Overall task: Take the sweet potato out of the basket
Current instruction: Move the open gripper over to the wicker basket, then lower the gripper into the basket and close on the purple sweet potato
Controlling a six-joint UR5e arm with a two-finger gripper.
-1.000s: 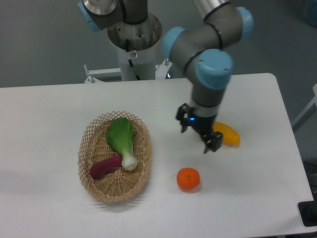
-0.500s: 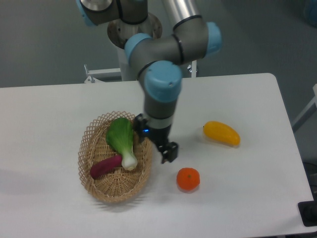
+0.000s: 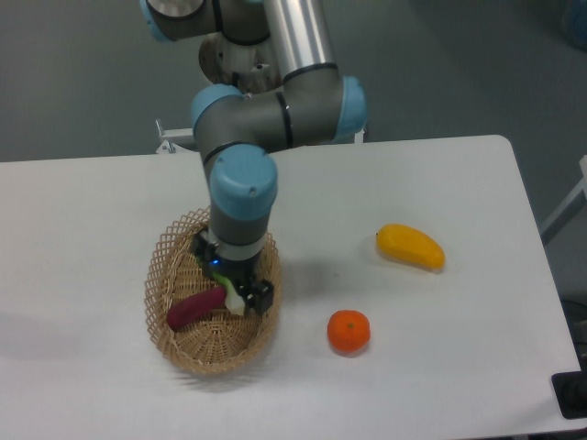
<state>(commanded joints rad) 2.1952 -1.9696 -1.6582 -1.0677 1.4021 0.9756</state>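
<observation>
The sweet potato [image 3: 193, 308], a small dark purple-magenta tuber, lies in the left part of the oval wicker basket [image 3: 174, 344]. My gripper [image 3: 234, 285] hangs over the basket's middle, just right of the sweet potato's upper end. Its fingers look spread with nothing between them. The arm hides most of the green leafy vegetable; only its white stem [image 3: 236, 302] shows at the fingers.
An orange [image 3: 348, 331] sits on the white table right of the basket. A yellow mango-shaped fruit [image 3: 410, 247] lies further right. The robot's base column [image 3: 240, 64] stands at the table's back edge.
The arm has swung left from beside the yellow fruit, past the basket's right rim, to above the basket's middle. The objects have not moved.
</observation>
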